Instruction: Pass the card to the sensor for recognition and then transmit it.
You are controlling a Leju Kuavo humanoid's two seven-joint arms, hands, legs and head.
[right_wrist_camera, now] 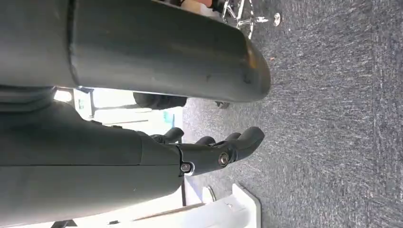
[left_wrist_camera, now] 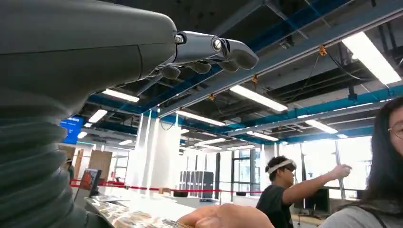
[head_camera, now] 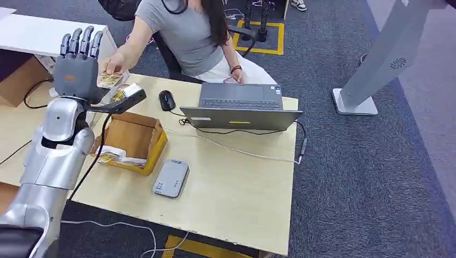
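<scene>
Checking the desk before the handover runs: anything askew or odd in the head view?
Mostly tidy. The cardboard box sits skewed to the table edge, with cards spilling over its open side. The grey device also lies slightly turned. No visible damage or spills.

On my head feed I see a pale wooden table [head_camera: 231, 183] with an open laptop [head_camera: 241, 107] at its far edge and a black mouse [head_camera: 166, 99] just beside it. An open cardboard box [head_camera: 133, 141] sits nearer me, and a white cable [head_camera: 236, 149] runs across the tabletop. A person in a grey top [head_camera: 185, 32] sits behind the table. A grey kiosk stand [head_camera: 376, 70] rests on the carpet, well apart. A second person [left_wrist_camera: 285, 190] stands far back.
</scene>
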